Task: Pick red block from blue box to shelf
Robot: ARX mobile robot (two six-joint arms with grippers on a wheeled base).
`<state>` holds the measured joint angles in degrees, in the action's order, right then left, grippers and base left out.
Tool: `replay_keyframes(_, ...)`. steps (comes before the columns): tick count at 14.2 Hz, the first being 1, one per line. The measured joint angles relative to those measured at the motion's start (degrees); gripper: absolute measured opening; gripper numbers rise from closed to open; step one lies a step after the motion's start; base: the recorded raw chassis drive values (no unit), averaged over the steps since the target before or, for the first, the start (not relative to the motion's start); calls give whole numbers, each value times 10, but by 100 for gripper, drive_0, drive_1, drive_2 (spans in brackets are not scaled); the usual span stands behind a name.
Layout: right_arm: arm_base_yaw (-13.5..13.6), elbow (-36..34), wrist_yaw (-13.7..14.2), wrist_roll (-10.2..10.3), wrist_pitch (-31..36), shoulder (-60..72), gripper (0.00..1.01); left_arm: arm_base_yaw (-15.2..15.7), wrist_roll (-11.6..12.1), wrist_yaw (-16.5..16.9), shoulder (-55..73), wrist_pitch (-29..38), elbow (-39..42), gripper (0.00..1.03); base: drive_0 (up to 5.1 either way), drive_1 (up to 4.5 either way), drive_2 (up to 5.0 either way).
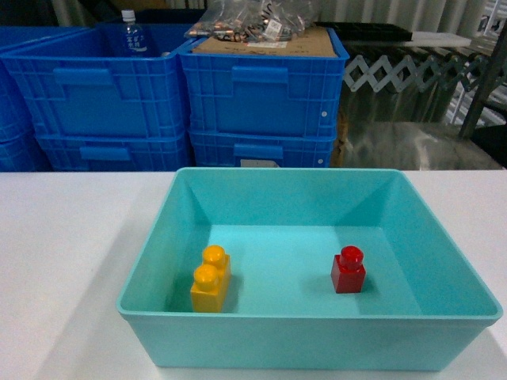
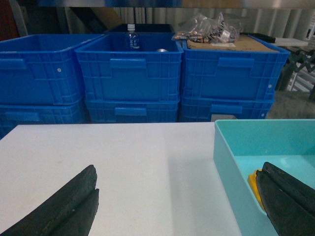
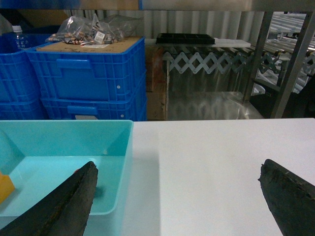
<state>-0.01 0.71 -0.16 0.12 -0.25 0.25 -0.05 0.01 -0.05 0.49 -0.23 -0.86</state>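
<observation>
The red block [image 1: 348,270] stands upright on the floor of the blue box [image 1: 309,342], right of middle. A yellow two-stud brick [image 1: 211,279] stands at the box's left side. Neither gripper shows in the head view. In the left wrist view my left gripper [image 2: 178,169] is open over the white table, left of the box wall [image 2: 229,162]. In the right wrist view my right gripper [image 3: 177,165] is open, straddling the box's right wall [image 3: 125,162]. Its left finger [image 3: 74,201] hides the red block. The shelf [image 3: 294,66] stands at the far right.
Stacked dark blue crates [image 1: 261,91] line the far side of the white table [image 1: 63,237]. One holds a water bottle [image 1: 132,33]; another carries cardboard and a bag of parts [image 1: 253,20]. A folding conveyor [image 3: 216,61] stands behind on the right.
</observation>
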Motion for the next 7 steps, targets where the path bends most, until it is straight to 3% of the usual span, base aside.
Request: replay_keyframes(7,0,0,0,0,0,0,98,0,0,0,0,0,0,98,0,0,0)
